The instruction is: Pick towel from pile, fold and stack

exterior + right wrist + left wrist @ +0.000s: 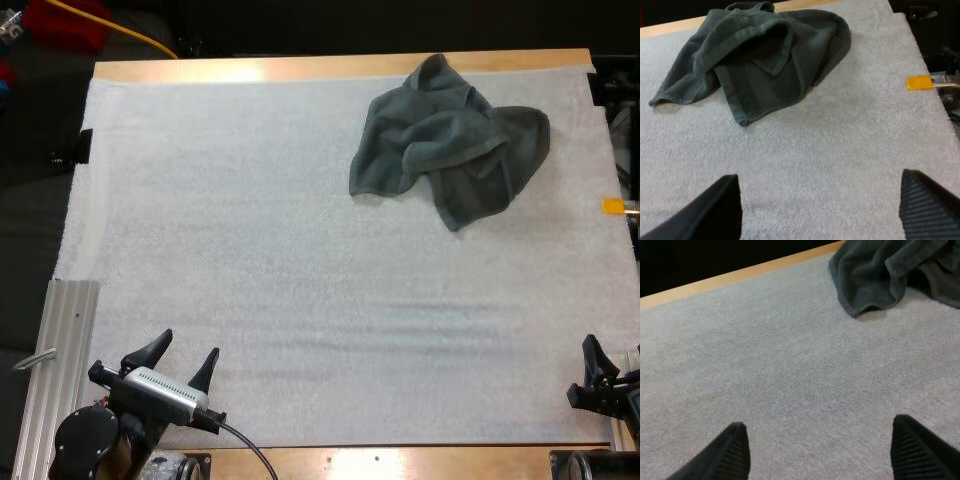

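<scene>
Crumpled dark grey-green towel (447, 145) was recorded on the white mat (280, 250), in its far right part. One fold was noted reaching the mat's far edge, beside the wooden strip of the worktop (300, 69). The towel was found well apart from both arms. The left pincer (185, 352) was seen at the mat's near left edge, fingers spread wide, bare mat between them. The right pincer (820, 200) was seen at the near right edge, fingers likewise spread apart over bare mat.
</scene>
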Controlling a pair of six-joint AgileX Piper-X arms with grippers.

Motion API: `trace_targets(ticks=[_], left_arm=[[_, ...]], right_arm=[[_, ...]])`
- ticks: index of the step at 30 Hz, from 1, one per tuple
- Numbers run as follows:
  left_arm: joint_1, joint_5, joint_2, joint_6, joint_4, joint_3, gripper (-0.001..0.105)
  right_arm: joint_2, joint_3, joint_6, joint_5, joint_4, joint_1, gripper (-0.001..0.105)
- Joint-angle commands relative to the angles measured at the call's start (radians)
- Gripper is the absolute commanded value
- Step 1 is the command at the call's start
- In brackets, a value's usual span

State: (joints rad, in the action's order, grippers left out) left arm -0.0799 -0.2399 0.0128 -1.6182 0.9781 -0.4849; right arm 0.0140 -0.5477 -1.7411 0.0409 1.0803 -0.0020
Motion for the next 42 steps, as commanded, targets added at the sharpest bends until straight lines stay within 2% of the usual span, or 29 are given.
trace_targets(ticks=[1,25,31,34,42], left_arm=[[-0.004,-0.001,0.139,-0.006,-0.011,-0.005,0.058],[-0.004,-0.001,0.139,-0.006,-0.011,-0.005,0.058],[-0.004,-0.008,0.139,-0.006,-0.011,-0.005,0.058],[-0.004,-0.048,0.139,-0.006,-0.013,-0.005,0.058],[-0.004,-0.238,0.118,-0.006,-0.065,-0.005,0.058]], right_arm=[[0.038,-0.001,-0.004,0.0,-0.008,-0.007,0.065],[0.038,-0.001,-0.004,0.003,-0.01,-0.007,0.065],[0.038,-0.001,0.0,0.115,-0.085,-0.007,0.065],[0.034,-0.001,0.038,0.153,-0.115,-0.007,0.065],[-0.026,-0.001,0.087,0.341,-0.12,-0.007,0.065]])
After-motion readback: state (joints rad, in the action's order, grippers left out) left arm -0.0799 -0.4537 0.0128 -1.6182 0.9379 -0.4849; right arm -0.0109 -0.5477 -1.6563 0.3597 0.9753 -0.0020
